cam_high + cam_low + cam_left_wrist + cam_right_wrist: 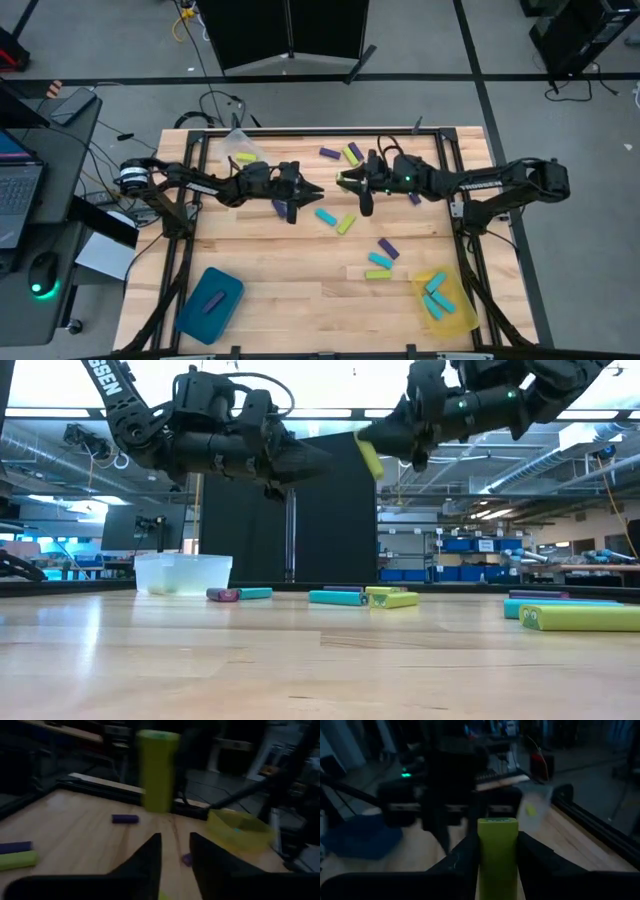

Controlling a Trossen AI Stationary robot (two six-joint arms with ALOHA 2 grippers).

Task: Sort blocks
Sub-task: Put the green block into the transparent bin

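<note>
High view: both arms meet over the middle of the worktop. The left claw and the right claw face each other tip to tip, a yellow-green block at the right one's tips. Loose blocks lie scattered from centre toward 5 o'clock; a teal tray sits at 7 o'clock, a yellow tray holding cyan pieces at 5 o'clock, a clear tray at 11 o'clock.

Low view: only here is the height plain. Both claws hang well above the wood, and the yellow-green block hangs tilted from the right claw.

Left wrist view: the left claw stands parted and empty, with the yellow-green block upright just beyond its tips.

Right wrist view: the right claw is clamped on the yellow-green block, an oblong with a flat end, its fingers pressing both long sides.
</note>
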